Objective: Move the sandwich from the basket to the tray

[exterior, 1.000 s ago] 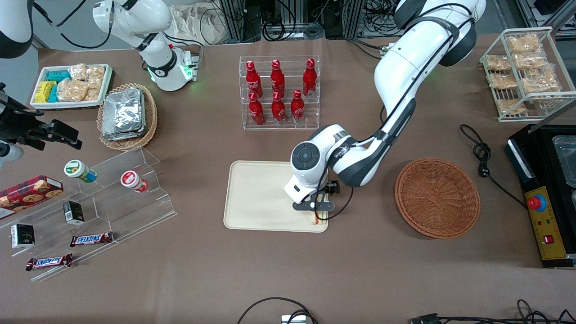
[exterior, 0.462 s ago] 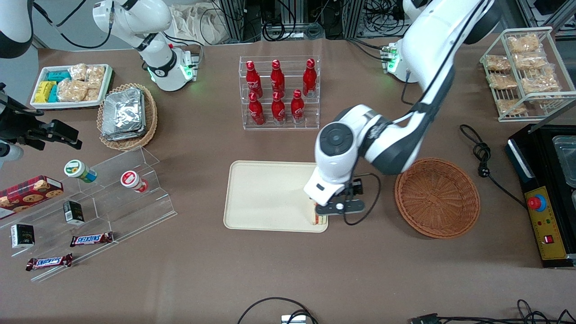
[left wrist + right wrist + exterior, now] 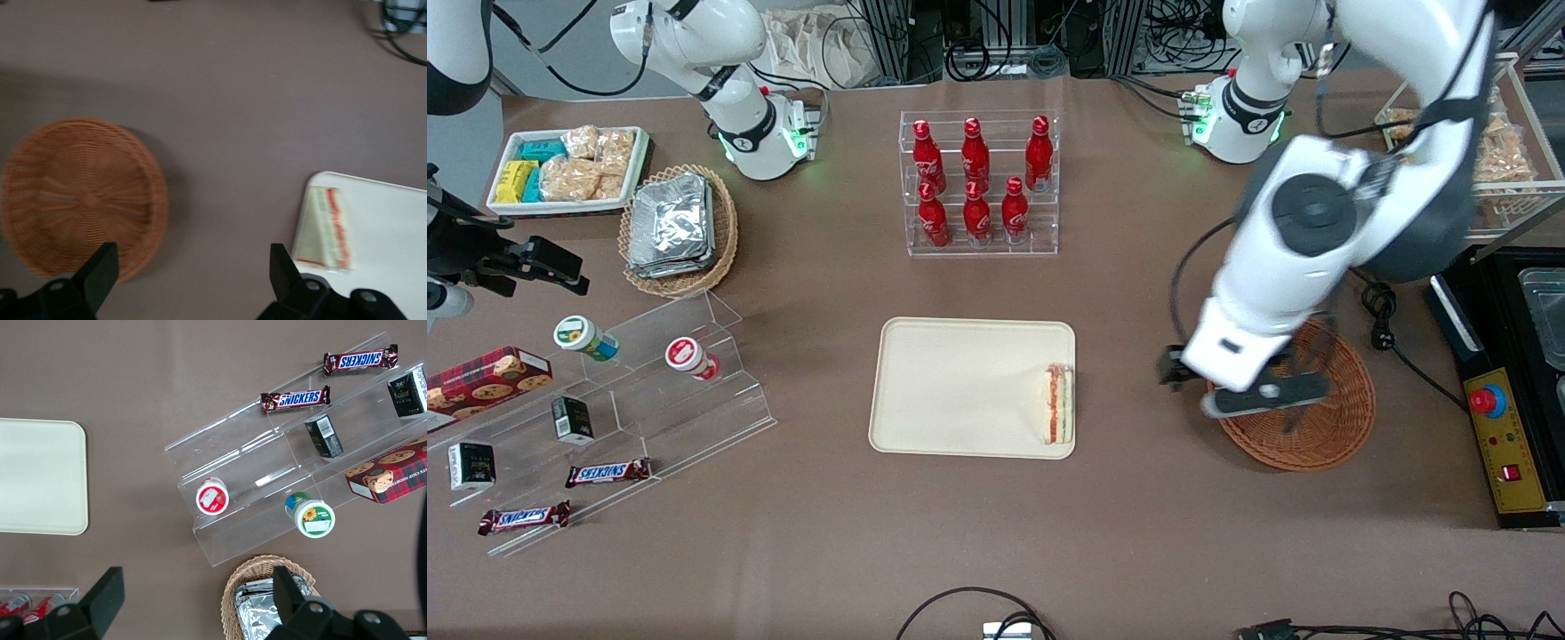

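- The sandwich [image 3: 1058, 404] lies on the tray [image 3: 960, 391], hard against the rim at the basket's end, filling stripes showing.
- The basket [image 3: 1325, 436] sits apart on the desk [image 3: 996, 533], nothing visible inside it.
- The end effector [image 3: 1258, 396] hangs above the basket's edge, fingers spread wide, holding nothing.
- Risk, as I judge it: the sandwich sits so close to the rim that a nudge to the tray could tip it off.

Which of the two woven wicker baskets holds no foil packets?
The round reddish-brown wicker basket, with nothing visible inside, under the open left gripper. The lighter tan basket toward the parked arm's end holds silver foil packets.
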`<action>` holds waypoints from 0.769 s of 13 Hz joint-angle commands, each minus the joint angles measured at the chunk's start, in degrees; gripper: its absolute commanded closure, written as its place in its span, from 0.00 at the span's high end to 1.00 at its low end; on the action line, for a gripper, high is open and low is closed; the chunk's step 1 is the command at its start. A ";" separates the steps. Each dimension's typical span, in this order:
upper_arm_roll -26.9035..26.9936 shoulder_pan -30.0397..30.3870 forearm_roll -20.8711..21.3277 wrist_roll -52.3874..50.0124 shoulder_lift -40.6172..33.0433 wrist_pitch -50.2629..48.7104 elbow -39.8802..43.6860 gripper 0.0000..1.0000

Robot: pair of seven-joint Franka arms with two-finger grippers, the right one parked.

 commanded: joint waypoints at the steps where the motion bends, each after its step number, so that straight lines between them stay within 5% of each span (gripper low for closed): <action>1: 0.58 4.47 -5.06 9.01 -8.18 -2.14 -6.16 1.00; 5: 13.92 2.19 -13.15 25.72 -15.22 -8.74 -6.34 1.00; 10: 18.17 -0.80 -13.26 28.65 -15.85 -11.65 -5.64 1.00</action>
